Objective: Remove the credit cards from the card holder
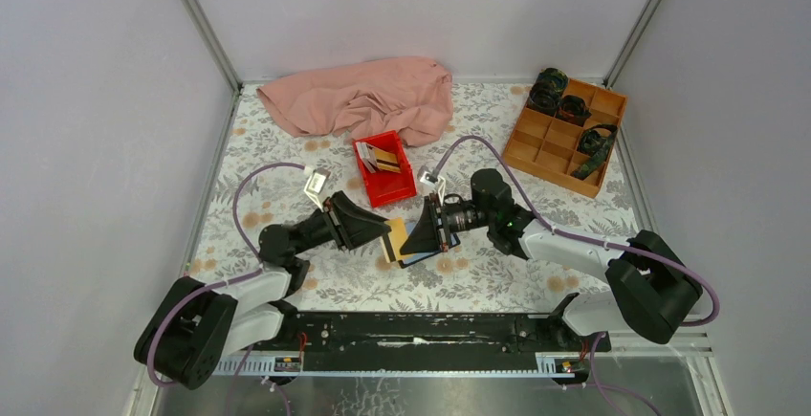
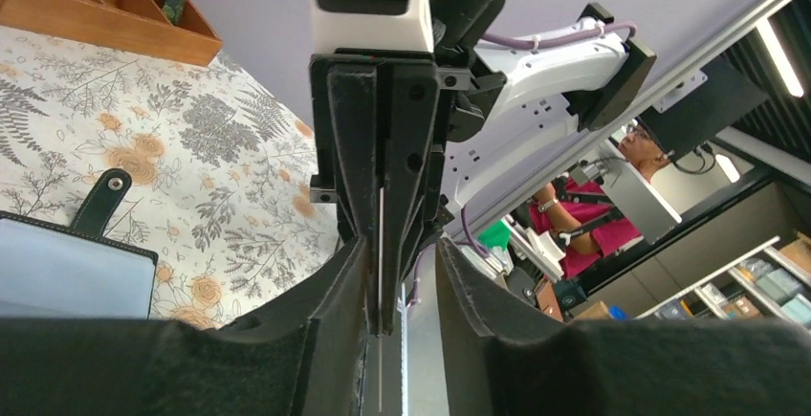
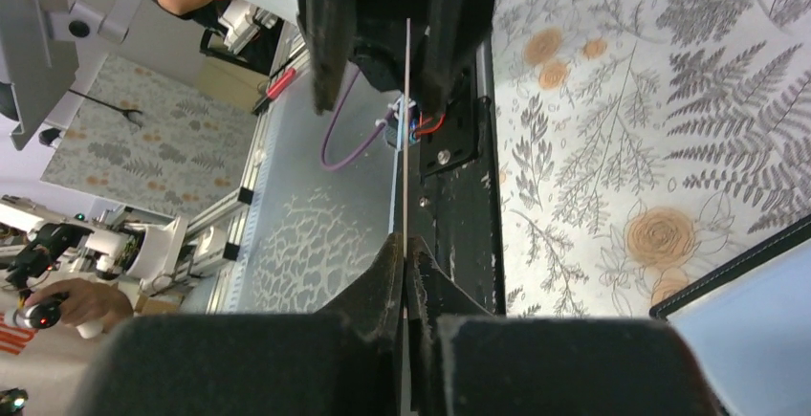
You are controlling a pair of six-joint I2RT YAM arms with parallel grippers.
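Note:
An orange-gold credit card point(image 1: 393, 237) is held roughly flat between the two grippers, above the open card holder point(image 1: 428, 257). My right gripper point(image 1: 413, 236) is shut on the card; in the right wrist view its pads point(image 3: 390, 273) pinch the thin card edge point(image 3: 406, 129). My left gripper point(image 1: 381, 229) faces it from the left and stands open. In the left wrist view its fingers point(image 2: 337, 282) are spread on either side of the card edge point(image 2: 380, 244), with a gap showing on the right side. The holder's blue inside point(image 2: 67, 268) and black strap point(image 2: 103, 202) lie on the floral cloth.
A red tray point(image 1: 390, 186) behind the grippers holds other cards point(image 1: 381, 158). A pink cloth point(image 1: 363, 98) lies bunched at the back. A wooden compartment box point(image 1: 559, 139) with dark rolled items stands at the back right. Metal frame posts border the table.

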